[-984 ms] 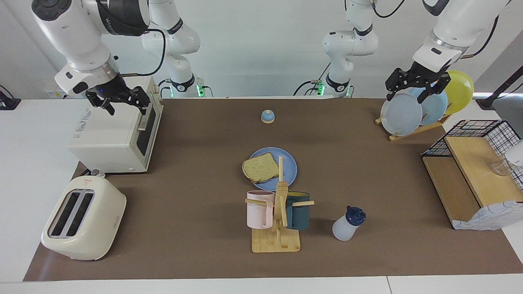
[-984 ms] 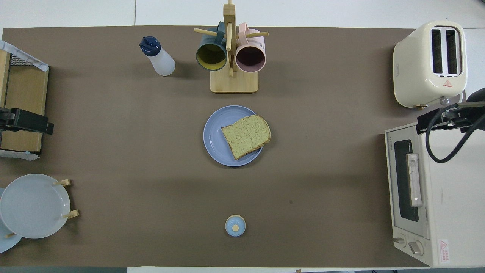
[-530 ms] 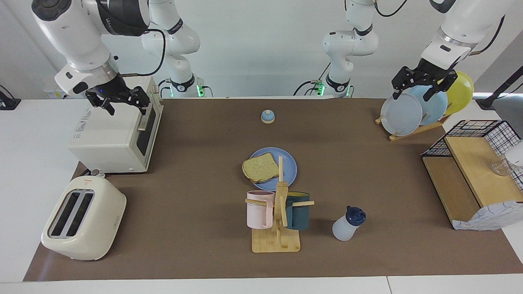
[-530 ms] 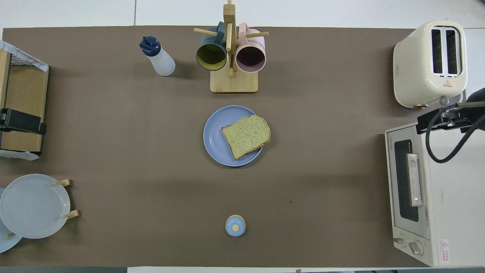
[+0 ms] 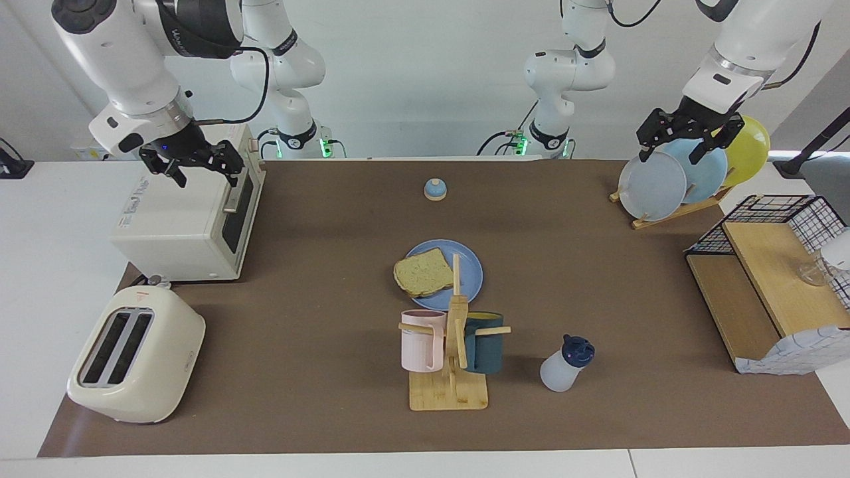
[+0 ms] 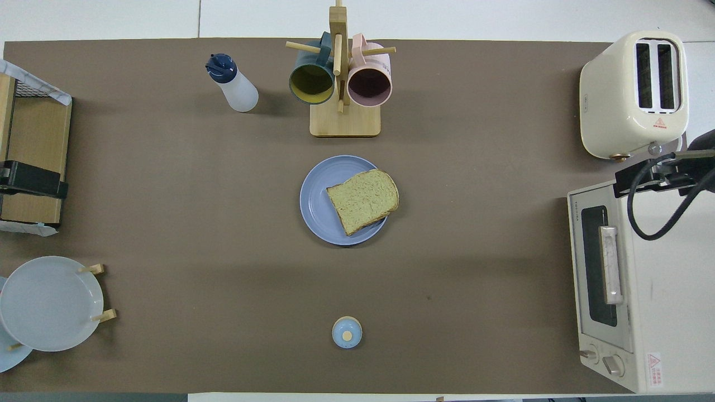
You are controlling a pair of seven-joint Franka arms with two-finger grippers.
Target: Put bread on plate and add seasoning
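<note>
Now, against the picture from a second ago, my left gripper (image 5: pixel 685 138) has kept its height above the rack of plates (image 5: pixel 671 178) and pulled toward its own end of the table, fingers apart and empty. My right gripper (image 5: pixel 194 164) hangs where it was, over the toaster oven (image 5: pixel 188 219), fingers likewise apart, nothing between them. Nothing on the table has shifted.

The bread (image 6: pixel 363 200) lies on the plate (image 6: pixel 318 201) in the middle of the mat, well apart from both grippers, one corner jutting past the rim toward the right arm's end. The seasoning bottle (image 5: pixel 563 367) stands upright, far from the left gripper and farther from the robots than the plate. Beside it stands the mug tree (image 5: pixel 452 358) with a pink and a dark mug; from the facing camera its post crosses in front of the plate. A small bell (image 6: pixel 347 332) sits nearer to the robots than the plate. A toaster (image 6: pixel 635 94) stands past the oven from the right gripper.

From overhead, only a dark strip of the left gripper shows at the edge, over a wooden shelf (image 6: pixel 32 162).
</note>
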